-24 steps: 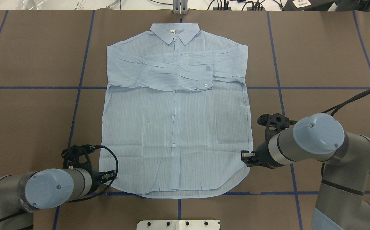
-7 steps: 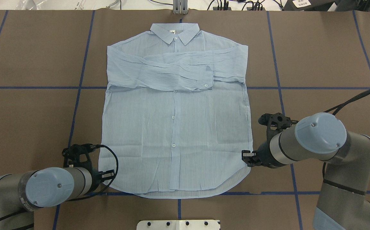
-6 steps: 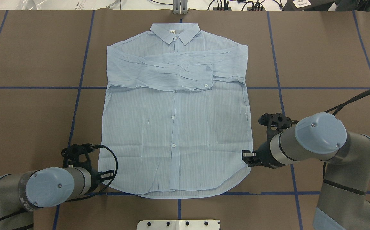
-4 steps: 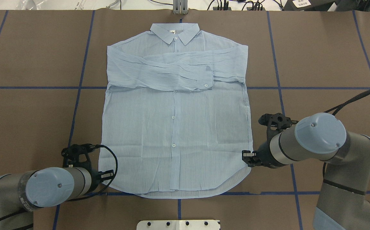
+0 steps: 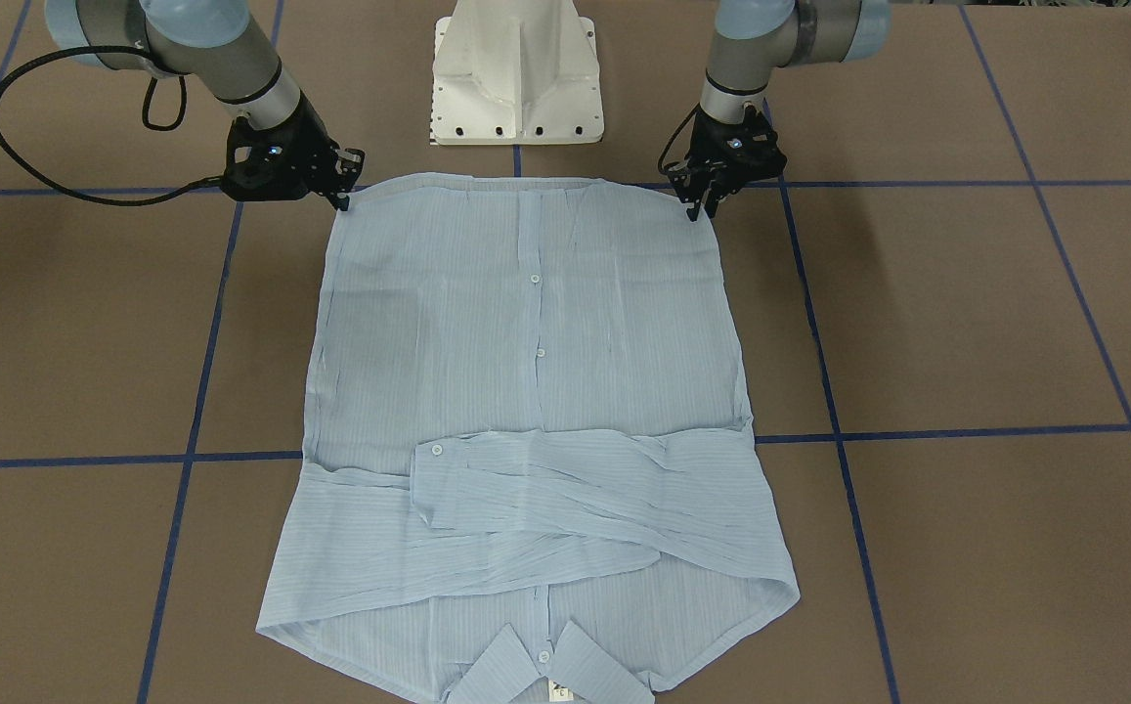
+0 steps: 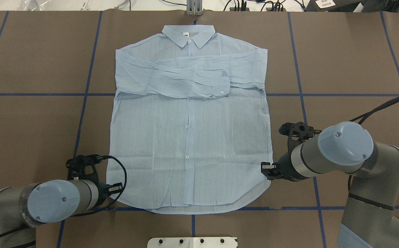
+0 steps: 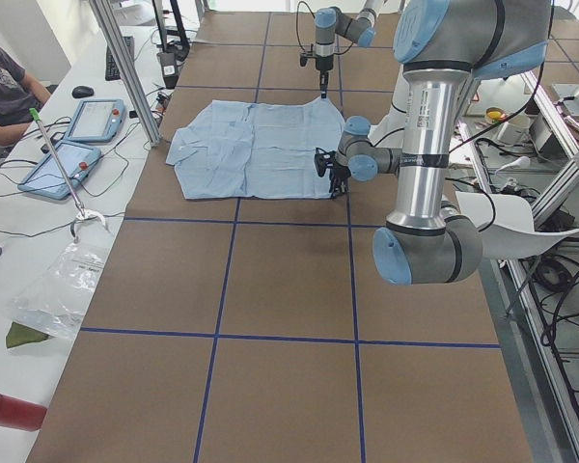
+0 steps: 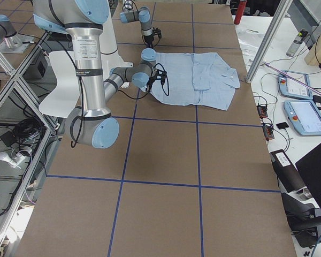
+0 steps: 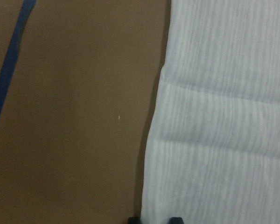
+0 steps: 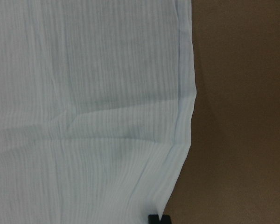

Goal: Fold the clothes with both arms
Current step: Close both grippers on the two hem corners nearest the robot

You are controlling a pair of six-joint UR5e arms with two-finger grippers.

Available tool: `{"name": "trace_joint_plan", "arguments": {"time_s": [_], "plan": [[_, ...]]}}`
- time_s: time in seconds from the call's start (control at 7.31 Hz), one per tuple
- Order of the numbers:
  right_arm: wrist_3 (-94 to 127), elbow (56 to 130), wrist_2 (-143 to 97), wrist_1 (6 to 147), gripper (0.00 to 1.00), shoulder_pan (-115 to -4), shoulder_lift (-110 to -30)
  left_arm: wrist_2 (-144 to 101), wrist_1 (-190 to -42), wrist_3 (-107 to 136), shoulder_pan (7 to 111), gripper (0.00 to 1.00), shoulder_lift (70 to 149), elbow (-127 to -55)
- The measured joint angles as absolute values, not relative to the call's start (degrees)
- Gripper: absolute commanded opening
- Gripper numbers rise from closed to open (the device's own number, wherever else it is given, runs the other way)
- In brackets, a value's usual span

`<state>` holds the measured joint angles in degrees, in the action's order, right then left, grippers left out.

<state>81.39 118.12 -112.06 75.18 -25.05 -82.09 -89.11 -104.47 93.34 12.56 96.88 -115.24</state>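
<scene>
Robotics lab: tape-gridded table [image 7: 289,289], teach pendants [image 7: 95,120].

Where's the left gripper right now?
Overhead view, lower left: the left gripper sits at the near left hem corner of the shirt, just right of a blue tape line.

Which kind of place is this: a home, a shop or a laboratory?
Most likely a robotics laboratory. A left grey metal-tube robot arm and a right one stand at a brown table with a blue tape grid, and blue-rimmed control tablets with cables lie on a white side bench.
</scene>
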Motion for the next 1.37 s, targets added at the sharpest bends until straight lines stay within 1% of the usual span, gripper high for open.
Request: {"name": "trace_joint_plan", "arguments": {"time_s": [0.14,0.41,0.82,1.37], "plan": [[81.39,118.12,-112.06,75.17,0.00,-25.05,-82.09,-89.12,-104.29,93.34,12.56,0.00,96.94,-115.27],[81.39,118.06,-112.06,75.15,0.00,-25.01,-81.98,-89.18,-104.01,93.40,12.75,0.00,97.07,-115.72],[81.39,118.31,-112.25,75.14,0.00,-25.67,-81.66,-89.49,-100.95,92.81,14.05,0.00,97.14,-119.29],[80.71,118.01,-113.49,75.06,0.00,-29.05,-81.48,-90.34,-100.70,82.25,19.24,0.00,97.22,-119.73]]}}
